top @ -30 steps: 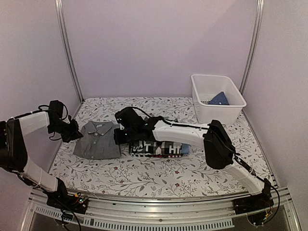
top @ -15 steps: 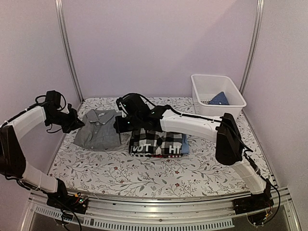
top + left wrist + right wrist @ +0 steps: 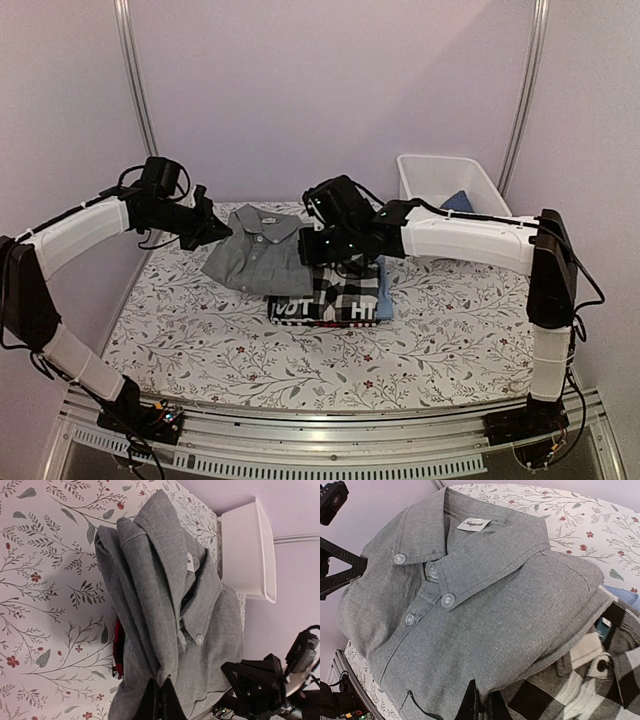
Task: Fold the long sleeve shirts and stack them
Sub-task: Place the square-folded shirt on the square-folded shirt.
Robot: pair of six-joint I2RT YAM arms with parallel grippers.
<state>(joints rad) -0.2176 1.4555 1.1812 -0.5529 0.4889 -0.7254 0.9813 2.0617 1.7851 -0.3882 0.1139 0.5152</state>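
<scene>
The folded grey button-up shirt (image 3: 257,255) hangs in the air between my two grippers, over the left edge of the stack. My left gripper (image 3: 213,232) is shut on its left edge, seen in the left wrist view (image 3: 161,696). My right gripper (image 3: 312,250) is shut on its right edge, seen in the right wrist view (image 3: 481,701). Its collar and buttons (image 3: 447,600) face up. Below lies the stack: the black-and-white checked shirt (image 3: 345,288) on top, with white letters (image 3: 310,311) on it, a pale blue one (image 3: 384,296) at the right edge.
A white basket (image 3: 447,188) stands at the back right with a blue cloth (image 3: 457,202) in it. The floral tablecloth (image 3: 200,340) covers the table. Metal frame posts (image 3: 136,90) rise at the back corners, and the walls are close on both sides.
Both grippers have lifted the grey shirt off the table and carried it right and back. It now hangs partly over the stack, with the checked shirt uncovered.
</scene>
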